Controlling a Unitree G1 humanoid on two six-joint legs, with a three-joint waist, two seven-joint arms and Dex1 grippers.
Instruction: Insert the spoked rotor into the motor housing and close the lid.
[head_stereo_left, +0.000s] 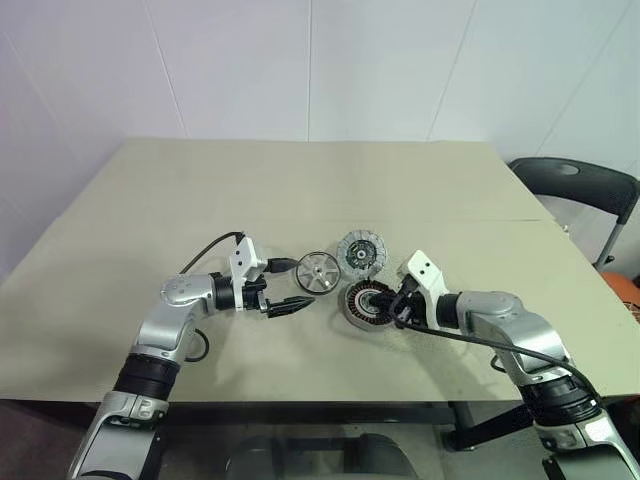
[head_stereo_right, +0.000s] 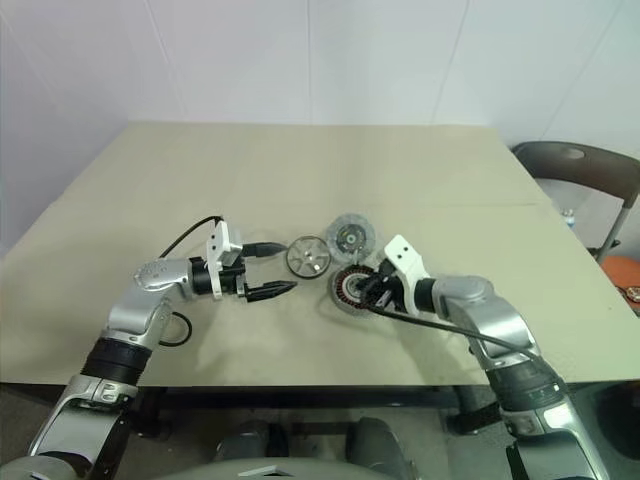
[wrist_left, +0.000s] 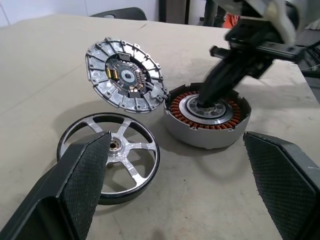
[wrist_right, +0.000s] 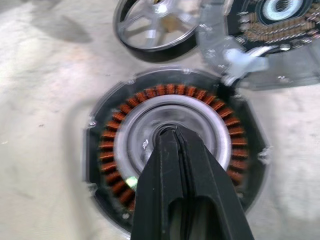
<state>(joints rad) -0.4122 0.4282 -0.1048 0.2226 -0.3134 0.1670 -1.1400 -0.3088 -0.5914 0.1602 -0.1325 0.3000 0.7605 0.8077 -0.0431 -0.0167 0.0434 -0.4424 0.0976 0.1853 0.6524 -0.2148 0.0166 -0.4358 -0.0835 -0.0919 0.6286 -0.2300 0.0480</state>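
The spoked rotor (wrist_left: 109, 150) lies flat on the tabletop (head_stereo_left: 300, 190), not yet in the motor housing (wrist_left: 207, 116), which sits just beside it with its ring of copper windings facing up. The lid (wrist_left: 125, 75) stands tilted behind them, its lower edge leaning against the housing's rim, its silver ribbed inside showing.

The right gripper (wrist_right: 172, 137) has its two black fingers pressed together, their tips down in the housing's centre bore; it holds nothing that I can see, and looks to be steadying or probing the cup. The left gripper (head_stereo_left: 303, 303) hangs with its fingers spread wide, aimed across at the rotor and still short of it.

As I read it, the step is fetching the rotor. The wheel is thin and flat, so the left fingers would do best to straddle the rim or a spoke, low to the tabletop, and lift without tipping it. The right fingers must leave the bore first, or the hub cannot seat. The propped lid could fall shut if the housing is nudged.
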